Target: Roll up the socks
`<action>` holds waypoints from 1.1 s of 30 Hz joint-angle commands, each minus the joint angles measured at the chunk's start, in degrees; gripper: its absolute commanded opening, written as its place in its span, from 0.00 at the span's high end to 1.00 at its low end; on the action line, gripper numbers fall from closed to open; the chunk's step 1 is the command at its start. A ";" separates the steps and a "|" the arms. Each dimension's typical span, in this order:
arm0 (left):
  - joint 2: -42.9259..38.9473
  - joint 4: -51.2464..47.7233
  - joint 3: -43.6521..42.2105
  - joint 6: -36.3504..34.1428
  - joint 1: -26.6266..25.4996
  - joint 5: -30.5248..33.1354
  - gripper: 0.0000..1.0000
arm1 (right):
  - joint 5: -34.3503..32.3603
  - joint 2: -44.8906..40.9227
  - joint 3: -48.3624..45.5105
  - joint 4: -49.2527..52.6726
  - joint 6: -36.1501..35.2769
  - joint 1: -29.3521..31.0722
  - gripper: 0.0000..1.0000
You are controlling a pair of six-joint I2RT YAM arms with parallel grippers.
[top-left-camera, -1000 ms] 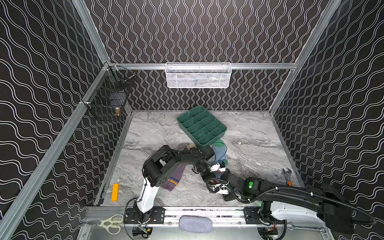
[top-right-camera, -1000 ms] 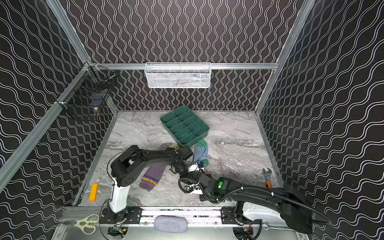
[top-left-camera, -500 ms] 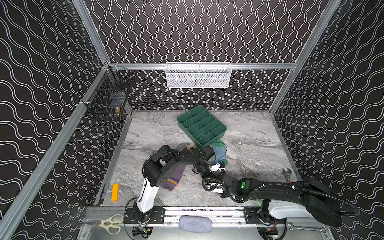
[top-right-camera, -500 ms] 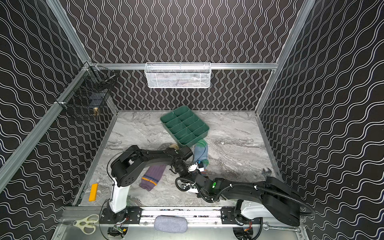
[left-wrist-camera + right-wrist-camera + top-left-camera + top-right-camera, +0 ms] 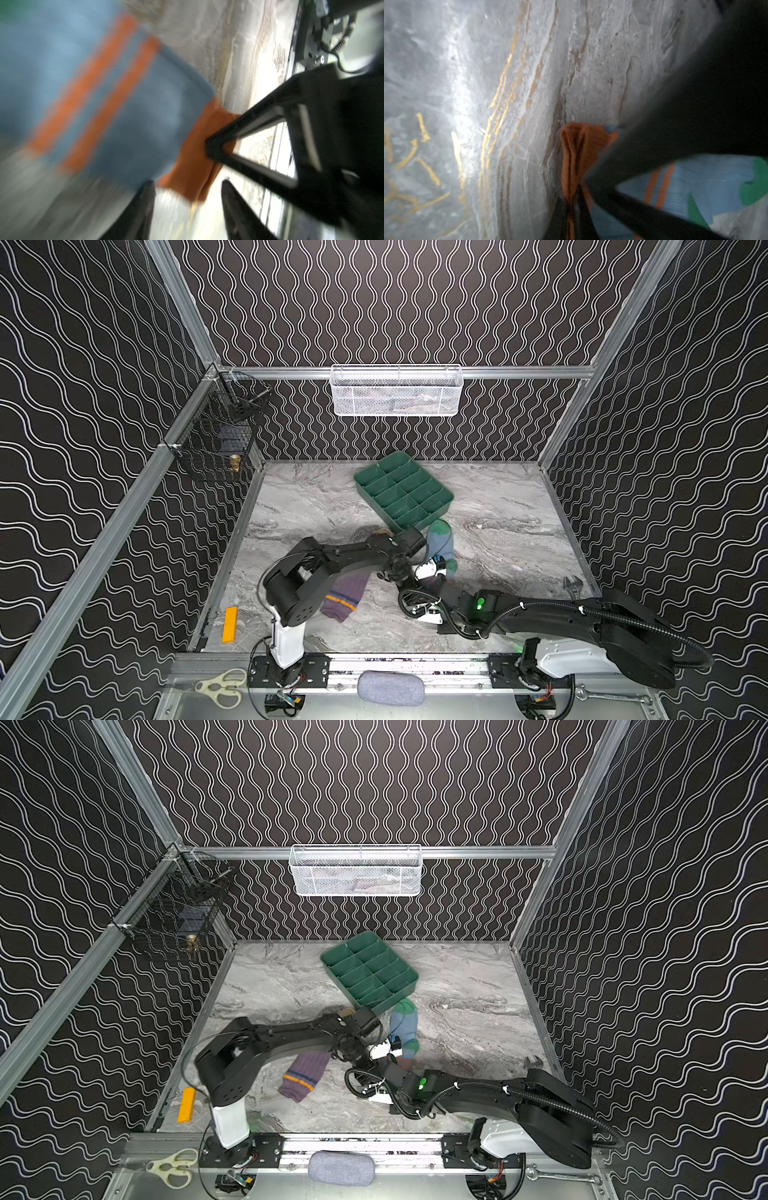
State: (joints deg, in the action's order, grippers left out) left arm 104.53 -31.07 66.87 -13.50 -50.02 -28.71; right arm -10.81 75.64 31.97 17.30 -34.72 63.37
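Fingers (image 5: 555,228) of our right gripper (image 5: 572,207) are clenched on the orange cuff (image 5: 577,145) of the light blue sock (image 5: 441,543), fabric bunched between them, down at the marble table (image 5: 488,83). Just beside them our left gripper (image 5: 188,185) stands released, its fingers (image 5: 143,207) parted, the cuff's edge at the gap but not pinched. Wrist views blur; we cannot tell whether the left fingers touch cloth.

From both sets of fingers the sock's long axis runs straight away: cuff at the tips, twin orange stripes beyond, then the blue body, green toe (image 5: 405,1006) farthest, just short of the green tray (image 5: 403,489). We judge the coming roll must travel that line, cuff toward toe; the right arm has the hold, the left is as near and free to tuck or press. Behind the left fingers, back under that arm's forearm, the purple sock (image 5: 347,593) lies flat, well apart from the grip, not yet rolled.
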 commanded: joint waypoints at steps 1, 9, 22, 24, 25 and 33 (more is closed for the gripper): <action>-6.66 -1.39 -1.76 2.08 0.62 8.63 0.44 | 4.03 0.30 1.28 6.74 3.00 -0.09 1.00; -35.29 4.83 -10.14 2.26 5.58 48.44 0.38 | 13.66 4.11 7.41 14.30 6.79 -2.81 1.00; -63.80 4.89 -10.10 -30.45 5.90 28.79 0.33 | 27.54 7.68 11.36 15.60 6.56 -11.83 1.00; -63.25 5.75 -10.75 -33.89 5.70 26.95 0.33 | 27.21 8.00 10.82 14.13 6.42 -13.13 1.00; -62.81 6.67 -11.54 -35.51 5.56 26.66 0.33 | 26.75 8.17 10.49 13.46 6.50 -13.95 1.00; -57.90 17.34 -22.42 -48.34 -9.37 38.33 0.31 | 28.69 9.65 9.59 11.29 6.48 -18.26 1.00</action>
State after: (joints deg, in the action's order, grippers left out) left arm 45.32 -19.49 46.52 -53.93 -53.67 3.77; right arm 15.90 84.60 41.60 29.91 -27.64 45.80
